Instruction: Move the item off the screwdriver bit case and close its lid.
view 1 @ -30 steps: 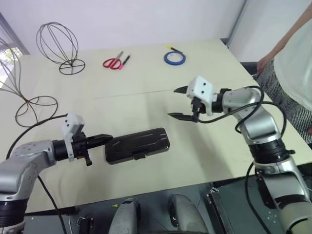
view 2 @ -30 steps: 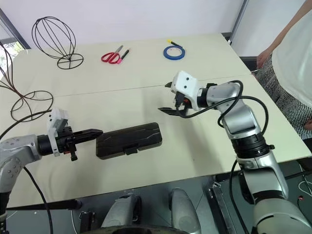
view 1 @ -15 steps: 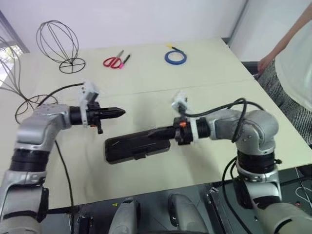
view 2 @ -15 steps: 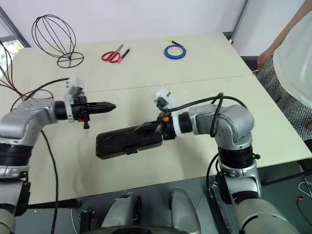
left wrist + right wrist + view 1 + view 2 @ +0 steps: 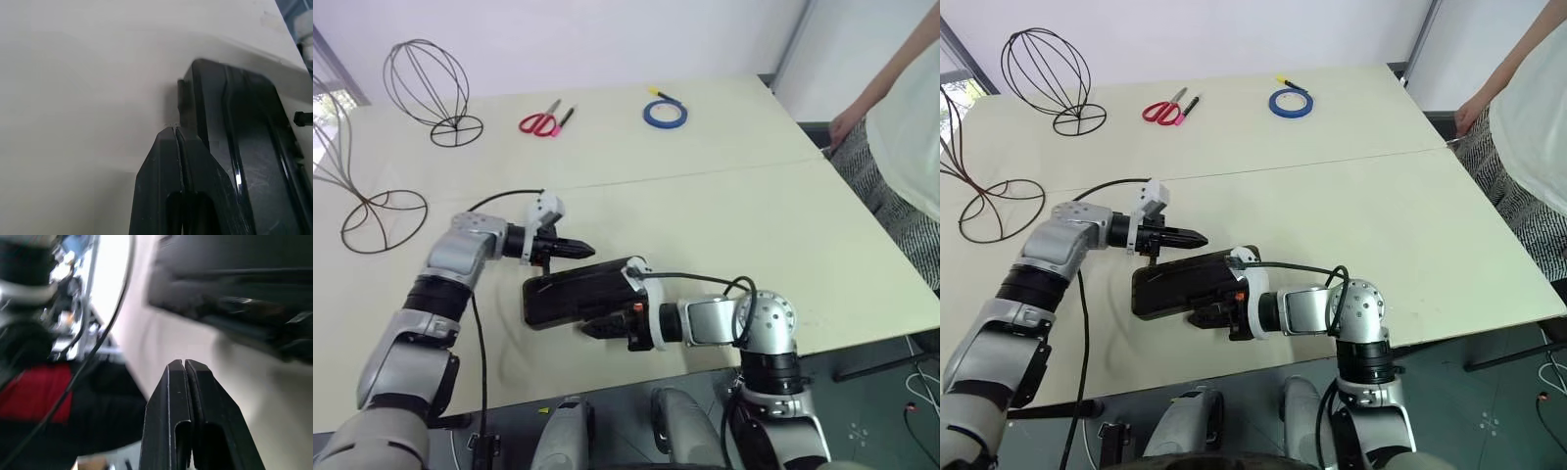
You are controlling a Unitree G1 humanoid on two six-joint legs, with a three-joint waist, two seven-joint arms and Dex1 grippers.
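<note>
Head views
Left arm: bent in from the left, its gripper (image 5: 579,250) pointing right and a little down, fingers pressed together, tip at the far long edge of the case (image 5: 579,291).
Right arm: folded low across the near table edge, its gripper (image 5: 597,330) pointing left, fingers together and empty, just beside the case's near edge.
Case: lies flat near the front of the table (image 5: 724,206), lid (image 5: 1190,278) down over it; whether it is latched cannot be told.
Item: tall wire frame (image 5: 352,186) at the far left, well apart from the case, its top cut off by the picture edge.
Other things: smaller wire cage (image 5: 428,88) at the back left; red scissors (image 5: 539,123) with a marker (image 5: 566,118) beside them; blue tape roll (image 5: 664,115) farther right.
Room: pale table, white wall behind, a person (image 5: 901,147) standing at the right edge, only partly in frame.

Left wrist view
Gripper (image 5: 177,134): shut tight, tip beside the case's corner (image 5: 230,127); contact cannot be told.
Surface: plain pale tabletop.

Right wrist view
Gripper (image 5: 185,366): both fingers meet, nothing between them.
Case (image 5: 234,279): dark and blurred just past the tip.
Hard to make out: blurred cables and dark and red shapes beyond the table edge.
</note>
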